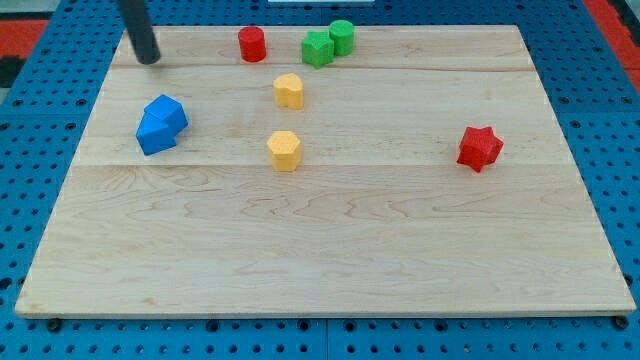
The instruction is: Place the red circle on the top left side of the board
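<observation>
I have one view only. It looks down at a slant from beyond the board's (330,240) near edge, facing toward its far edge, which lies at the view's top. It stands far enough back to take in the whole board, with blue pegboard (30,200) showing all round. My rod enters at the top left, my tip (148,60) in view.

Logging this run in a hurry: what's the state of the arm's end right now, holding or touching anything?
My tip: a bare rod with nothing to open or close, touching no block, at the board's top left, to the view's left of the red circle.
</observation>
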